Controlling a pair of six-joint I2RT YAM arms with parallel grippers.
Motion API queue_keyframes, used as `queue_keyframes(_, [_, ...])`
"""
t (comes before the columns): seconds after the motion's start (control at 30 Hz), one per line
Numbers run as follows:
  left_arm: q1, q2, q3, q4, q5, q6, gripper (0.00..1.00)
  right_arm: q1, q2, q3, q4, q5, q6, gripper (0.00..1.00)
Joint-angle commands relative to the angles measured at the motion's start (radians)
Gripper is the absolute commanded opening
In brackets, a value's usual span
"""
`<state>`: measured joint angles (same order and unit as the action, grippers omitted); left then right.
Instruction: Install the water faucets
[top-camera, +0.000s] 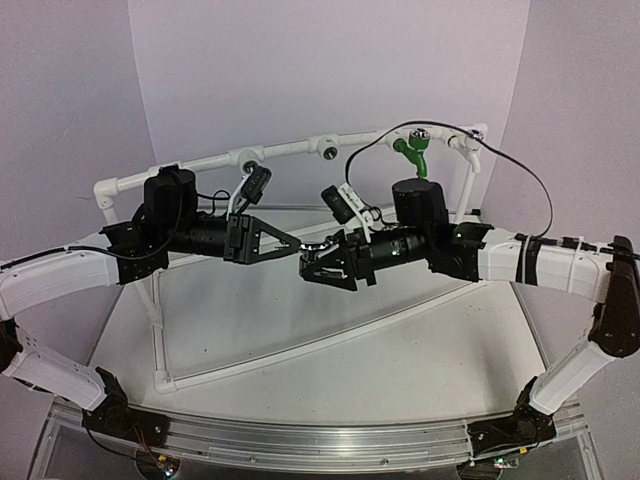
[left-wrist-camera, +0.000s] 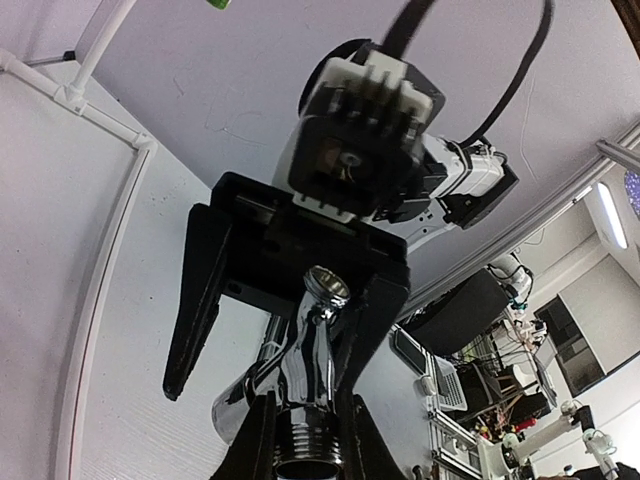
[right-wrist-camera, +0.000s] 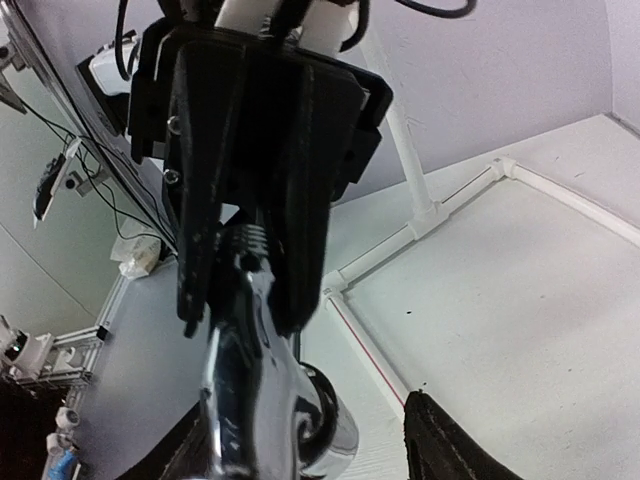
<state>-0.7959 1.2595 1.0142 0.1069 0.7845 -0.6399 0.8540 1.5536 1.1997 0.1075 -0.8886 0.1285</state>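
The left claw (left-wrist-camera: 308, 445) pinches the threaded end of the silver faucet (left-wrist-camera: 314, 345), held in the air above the counter (top-camera: 400, 350). The right claw (right-wrist-camera: 315, 450) stands spread around the faucet's body, with one finger clearly off it. Whether the other touches, I cannot tell. A green faucet (top-camera: 412, 152) sits on the pipe frame (top-camera: 288, 150) behind.

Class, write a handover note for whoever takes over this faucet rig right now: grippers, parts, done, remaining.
Left gripper: shut on the silver faucet at its threaded end, in mid-air.
Right gripper: open, fingers either side of that faucet.
Done: green faucet mounted on the pipe frame, right of centre.
Left to do: carry the silver faucet to an empty socket and fit it.
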Motion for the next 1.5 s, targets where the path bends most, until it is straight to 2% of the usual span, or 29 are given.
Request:
queue_keyframes(0.0, [-0.002,-0.055,-0.020,0.138,0.013,-0.019,0.00,-0.022,-0.065,-0.028,0.245,-0.065,0.145,0.57])
queue_keyframes(0.23, [-0.002,-0.046,-0.030,0.165,0.032,-0.046,0.00,-0.023,-0.072,-0.052,0.359,-0.054,0.203,0.56])
queue_keyframes(0.4, [-0.002,-0.046,-0.031,0.174,0.035,-0.055,0.00,-0.023,-0.035,-0.018,0.371,-0.094,0.216,0.38])
queue_keyframes(0.7, [-0.002,-0.055,-0.038,0.186,0.032,-0.059,0.00,-0.023,0.027,0.024,0.380,-0.144,0.231,0.37])
queue_keyframes(0.8, [-0.002,-0.056,-0.039,0.191,0.035,-0.061,0.00,-0.023,0.036,0.032,0.386,-0.145,0.232,0.33])
queue_keyframes(0.93, [-0.002,-0.056,-0.041,0.194,0.035,-0.063,0.00,-0.024,0.044,0.045,0.395,-0.153,0.233,0.24])
queue_keyframes(1.03, [-0.002,-0.059,-0.042,0.197,0.034,-0.063,0.00,-0.024,0.055,0.049,0.402,-0.172,0.239,0.02])
queue_keyframes(1.07, [-0.002,-0.060,-0.043,0.198,0.032,-0.063,0.00,-0.024,0.060,0.052,0.404,-0.179,0.243,0.00])
queue_keyframes(1.1, [-0.002,-0.062,-0.044,0.200,0.031,-0.064,0.00,-0.023,0.065,0.052,0.404,-0.184,0.246,0.04])
queue_keyframes(1.13, [-0.002,-0.064,-0.045,0.201,0.030,-0.064,0.00,-0.023,0.068,0.049,0.404,-0.181,0.248,0.21])
queue_keyframes(1.17, [-0.002,-0.064,-0.046,0.202,0.029,-0.064,0.00,-0.023,0.068,0.042,0.406,-0.172,0.248,0.33])
queue_keyframes(1.23, [-0.002,-0.065,-0.048,0.204,0.030,-0.065,0.00,-0.023,0.065,0.034,0.407,-0.163,0.244,0.38])
queue_keyframes(1.3, [-0.002,-0.066,-0.049,0.204,0.029,-0.066,0.00,-0.023,0.065,0.031,0.408,-0.161,0.244,0.38])
queue_keyframes(1.37, [-0.002,-0.066,-0.049,0.206,0.029,-0.067,0.00,-0.023,0.069,0.032,0.409,-0.172,0.243,0.30])
queue_keyframes(1.47, [-0.002,-0.062,-0.048,0.207,0.032,-0.068,0.00,-0.023,0.072,0.034,0.413,-0.169,0.243,0.04])
